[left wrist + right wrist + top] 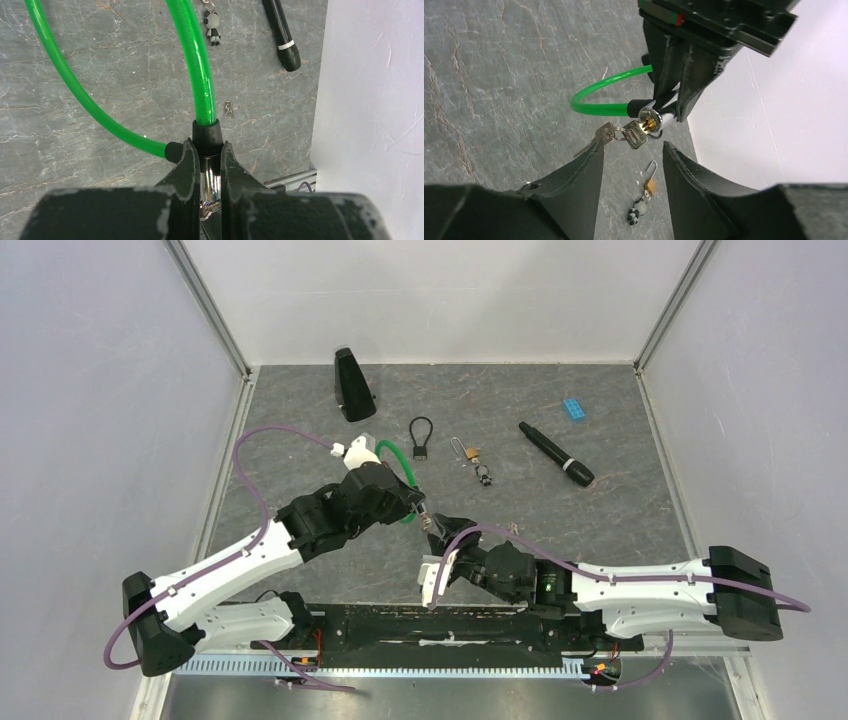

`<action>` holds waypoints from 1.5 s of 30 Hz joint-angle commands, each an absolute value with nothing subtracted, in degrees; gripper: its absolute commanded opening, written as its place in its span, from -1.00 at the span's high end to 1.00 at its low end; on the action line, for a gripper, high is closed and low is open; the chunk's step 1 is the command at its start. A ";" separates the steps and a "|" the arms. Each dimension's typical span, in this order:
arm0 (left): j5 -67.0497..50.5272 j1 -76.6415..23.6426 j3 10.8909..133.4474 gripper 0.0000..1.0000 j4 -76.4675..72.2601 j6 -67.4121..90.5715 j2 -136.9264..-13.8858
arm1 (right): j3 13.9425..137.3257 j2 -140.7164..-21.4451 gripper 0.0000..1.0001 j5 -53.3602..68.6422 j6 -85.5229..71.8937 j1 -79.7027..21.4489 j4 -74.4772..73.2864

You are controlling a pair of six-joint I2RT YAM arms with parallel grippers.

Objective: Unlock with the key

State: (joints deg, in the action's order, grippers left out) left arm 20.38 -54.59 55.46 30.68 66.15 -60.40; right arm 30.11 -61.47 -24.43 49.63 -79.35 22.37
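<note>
While my left claw (pixel 205 150) clamps the chrome barrel of the green cable lock (pixel 200 75) above the counter (pixel 600 530), a key (pixel 639 137) sits in its brass keyhole. My right claw (pixel 633 147) gapes open around that key.

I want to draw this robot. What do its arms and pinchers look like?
Both have white shells and black joints. A purple cable loops along the left arm, another along the right arm, which shows a green light. The left gripper and right gripper each have two black wedge-shaped fingers with scuffed edges.
</note>
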 commanded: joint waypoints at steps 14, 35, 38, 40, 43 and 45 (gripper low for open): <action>16.55 -54.29 56.98 0.95 23.60 65.24 -60.19 | 31.00 -64.90 0.36 -26.78 52.18 -79.76 29.75; 15.79 -54.31 46.00 0.96 12.85 73.66 -52.95 | 22.47 -64.87 1.00 -32.09 29.80 -79.55 51.28; 16.48 -54.27 44.60 0.95 11.95 74.81 -51.65 | 21.80 -65.09 1.00 -32.15 27.35 -79.30 52.47; 17.14 -54.31 44.55 0.95 12.40 74.84 -51.26 | 21.71 -65.22 0.98 -31.39 26.13 -79.28 52.18; 18.35 -54.17 45.02 0.95 13.59 74.72 -51.00 | 21.21 -64.53 0.62 -28.98 24.20 -79.29 51.77; 19.08 -54.22 45.33 0.95 14.16 74.64 -50.80 | 20.82 -63.61 0.27 -27.58 22.84 -79.24 51.07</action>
State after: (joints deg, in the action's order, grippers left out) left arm 15.94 -54.13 44.16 17.69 73.54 -52.99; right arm 22.13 -65.41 -27.97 29.65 -79.66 47.86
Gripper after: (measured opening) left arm 0.120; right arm 0.248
